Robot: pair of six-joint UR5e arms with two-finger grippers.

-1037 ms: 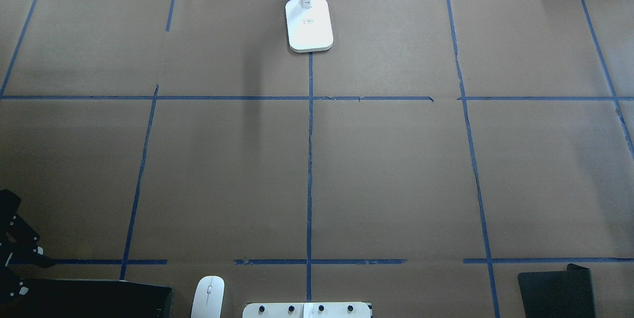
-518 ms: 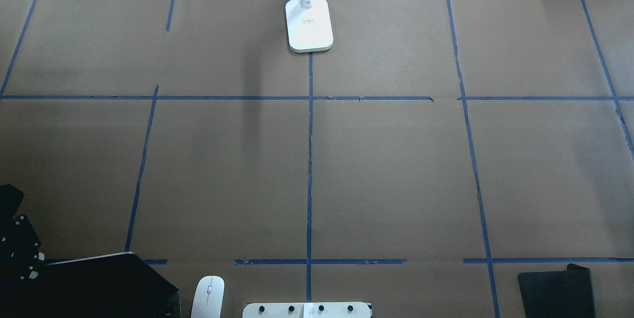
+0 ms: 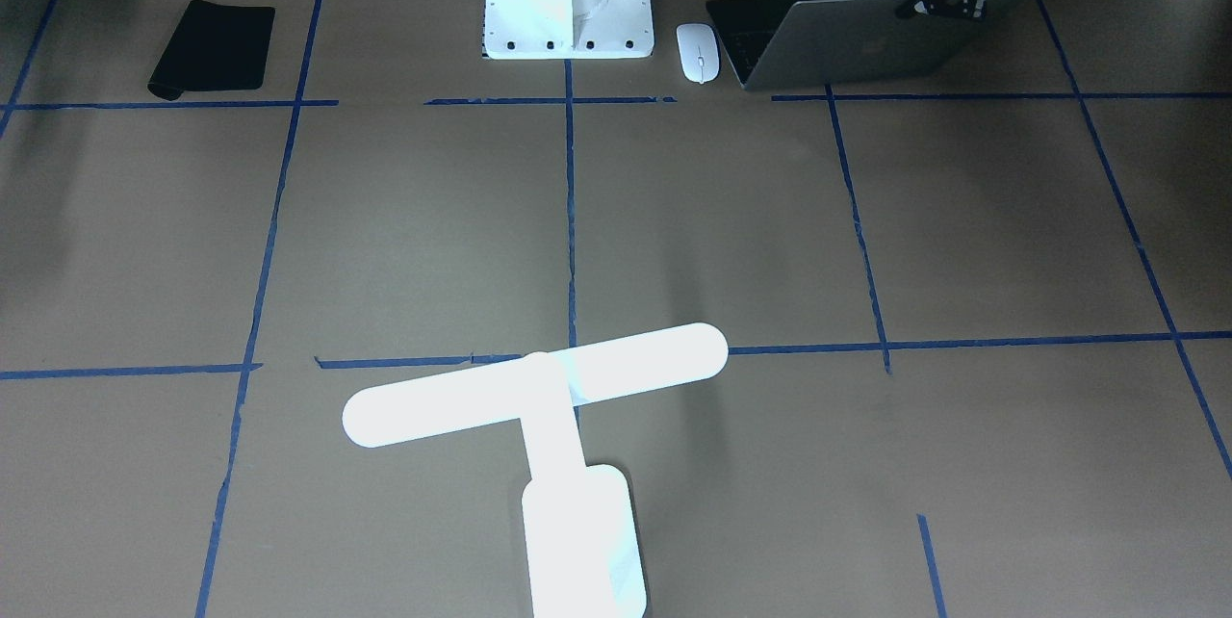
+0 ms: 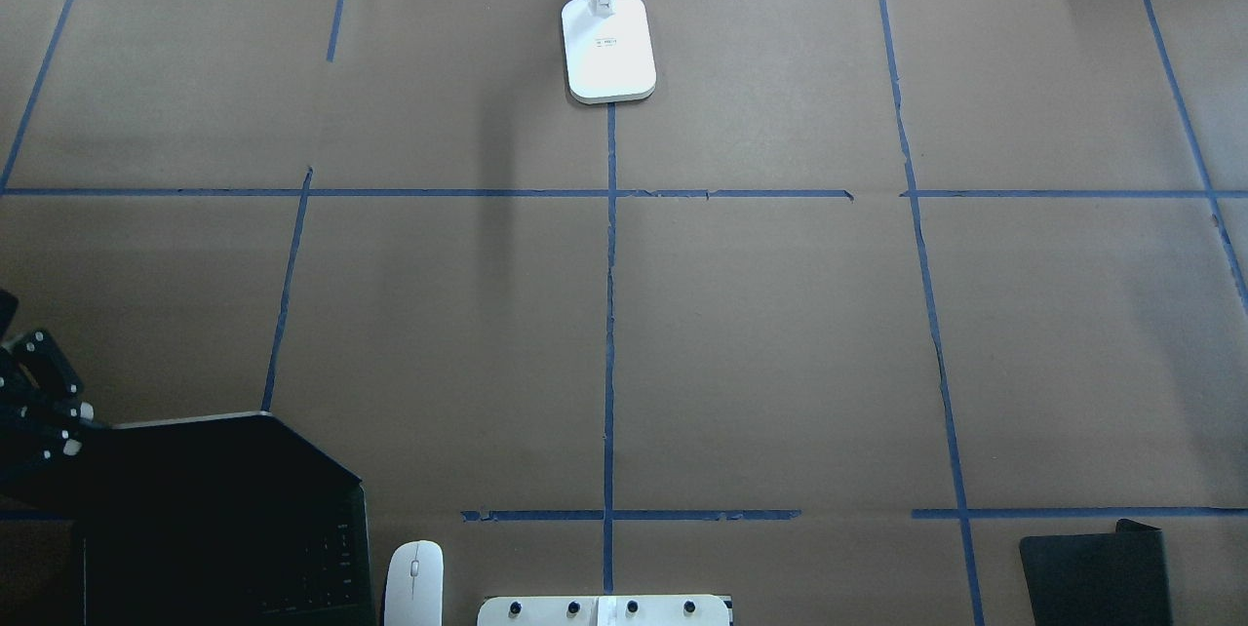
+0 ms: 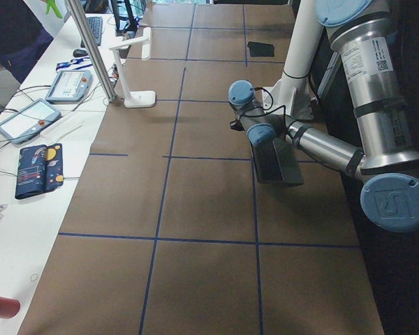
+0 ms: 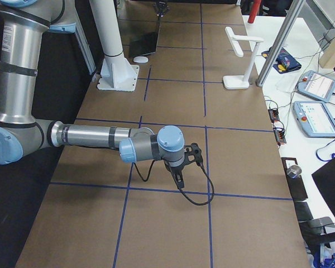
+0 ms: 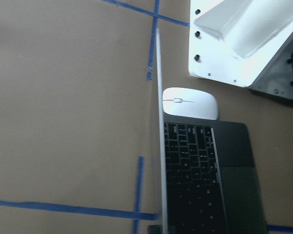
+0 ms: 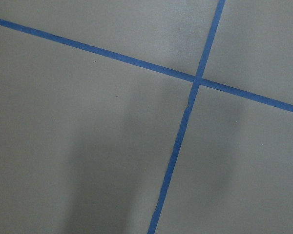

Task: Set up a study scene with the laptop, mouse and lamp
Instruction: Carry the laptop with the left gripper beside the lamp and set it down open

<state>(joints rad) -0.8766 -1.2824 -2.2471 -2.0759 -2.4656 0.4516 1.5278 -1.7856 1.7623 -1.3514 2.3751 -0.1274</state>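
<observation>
The laptop (image 3: 847,45) sits by the robot-side edge of the tabletop (image 3: 722,214), on the robot's left of the white pedestal (image 3: 568,12). Its lid is part raised, so the black keys show in the left wrist view. The left gripper (image 3: 943,4) is at the lid's free edge near the middle. Its fingers look clamped on that edge, which the wrist view shows edge-on down the middle. The mouse (image 3: 698,52) lies flat between pedestal and laptop, just beside the laptop's base. The lamp (image 3: 539,387) stands upright at the middle of the opposite edge. A black mouse pad (image 3: 212,45) lies by the robot-side edge on the pedestal's other side. The right gripper (image 6: 180,180) hangs low over a crossing of blue tape lines (image 8: 195,80), well apart from everything; its fingers are open
</observation>
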